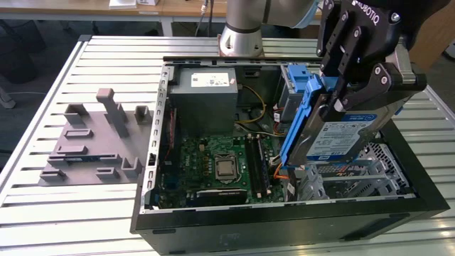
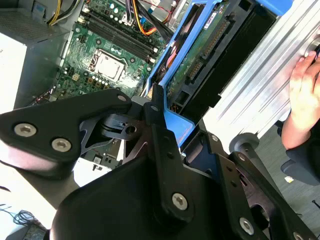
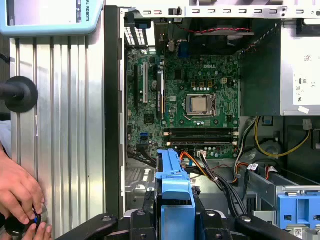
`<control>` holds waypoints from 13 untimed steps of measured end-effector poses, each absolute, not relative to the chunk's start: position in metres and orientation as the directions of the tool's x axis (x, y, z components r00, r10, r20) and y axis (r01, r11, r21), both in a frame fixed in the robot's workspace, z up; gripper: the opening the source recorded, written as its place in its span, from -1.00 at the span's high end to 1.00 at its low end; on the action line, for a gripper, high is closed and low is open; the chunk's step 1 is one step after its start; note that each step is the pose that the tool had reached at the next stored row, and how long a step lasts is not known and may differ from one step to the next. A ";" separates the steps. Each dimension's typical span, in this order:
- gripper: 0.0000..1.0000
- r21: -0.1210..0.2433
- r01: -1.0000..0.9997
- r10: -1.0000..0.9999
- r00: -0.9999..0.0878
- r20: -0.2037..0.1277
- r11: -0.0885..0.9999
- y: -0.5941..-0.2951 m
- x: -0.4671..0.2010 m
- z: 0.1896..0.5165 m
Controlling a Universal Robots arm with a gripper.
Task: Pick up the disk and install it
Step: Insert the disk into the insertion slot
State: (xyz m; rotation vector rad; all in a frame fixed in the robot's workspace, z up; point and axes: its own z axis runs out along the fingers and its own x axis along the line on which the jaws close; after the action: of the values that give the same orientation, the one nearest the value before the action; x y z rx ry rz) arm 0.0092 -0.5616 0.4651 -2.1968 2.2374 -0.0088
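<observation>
— Where is this?

— A robotics lab bench. I work over a ribbed silver aluminium table [image 1: 85, 213], where a grey plastic fixture plate with upright pegs [image 1: 85, 144] lies.

— What else marks it as a lab?

— An opened black desktop computer case [image 1: 284, 224] with its green motherboard [image 1: 206, 154] bare, and my black gripper [image 1: 348, 98] clamped on the silver, blue-bracketed disk [image 1: 341, 138]. There is a wooden desk [image 1: 178, 8] behind and a person's hand [image 3: 17, 192] at the table edge.

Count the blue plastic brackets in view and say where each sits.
2. One bracket frames the disk held in the gripper over the open computer case; the second bracket sits inside the case, beside it. More may be hidden behind the gripper.
</observation>
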 end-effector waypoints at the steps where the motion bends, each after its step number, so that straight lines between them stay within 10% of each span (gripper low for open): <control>1: 0.27 -0.008 -1.000 -1.000 -0.018 0.000 0.018 -0.562 0.010 0.465; 13: 0.27 -0.008 -1.000 -1.000 -0.018 0.000 0.018 -0.562 0.028 0.461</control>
State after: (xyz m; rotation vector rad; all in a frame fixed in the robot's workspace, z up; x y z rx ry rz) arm 0.0281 -0.5616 0.4609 -2.1969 2.2374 -0.0087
